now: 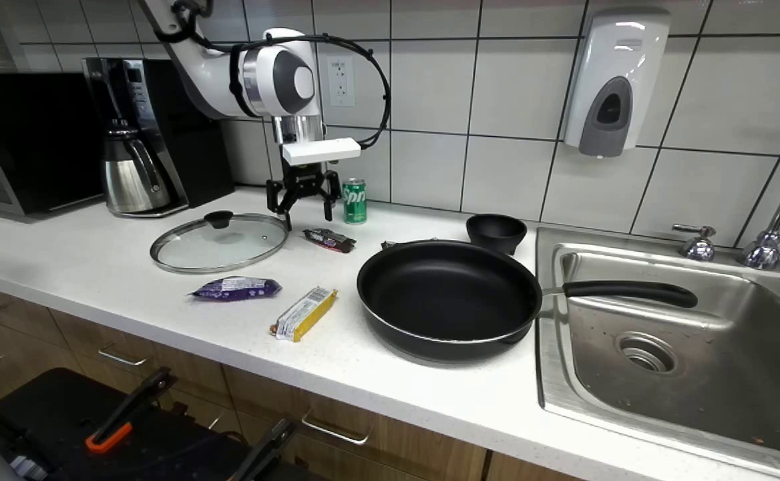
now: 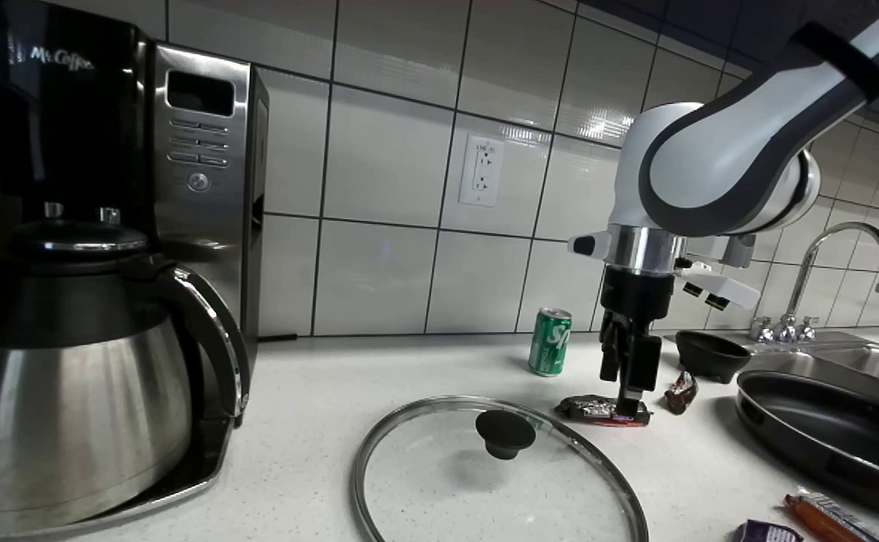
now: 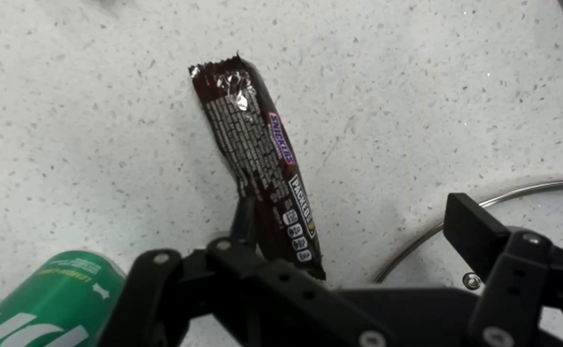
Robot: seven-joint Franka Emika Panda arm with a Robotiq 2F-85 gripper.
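My gripper (image 1: 308,215) is open and empty, pointing down over the white counter. In the wrist view its fingers (image 3: 358,217) stand wide apart. A dark Snickers bar (image 3: 262,159) lies below, its lower end partly behind the left finger; it shows in both exterior views (image 1: 329,239) (image 2: 597,410). I cannot tell whether the finger touches it. The glass lid (image 1: 220,244) with a black knob (image 2: 506,434) lies beside it, its rim (image 3: 431,232) under the right finger. A green Sprite can (image 1: 354,200) stands upright behind, near the wall.
A black frying pan (image 1: 450,294) has its handle over the steel sink (image 1: 550,374). A black bowl (image 1: 496,230) and a small wrapped bar (image 2: 681,393) are near it. Purple (image 1: 236,288) and yellow (image 1: 305,314) packets lie in front. A coffee maker (image 2: 206,173) stands beyond the lid.
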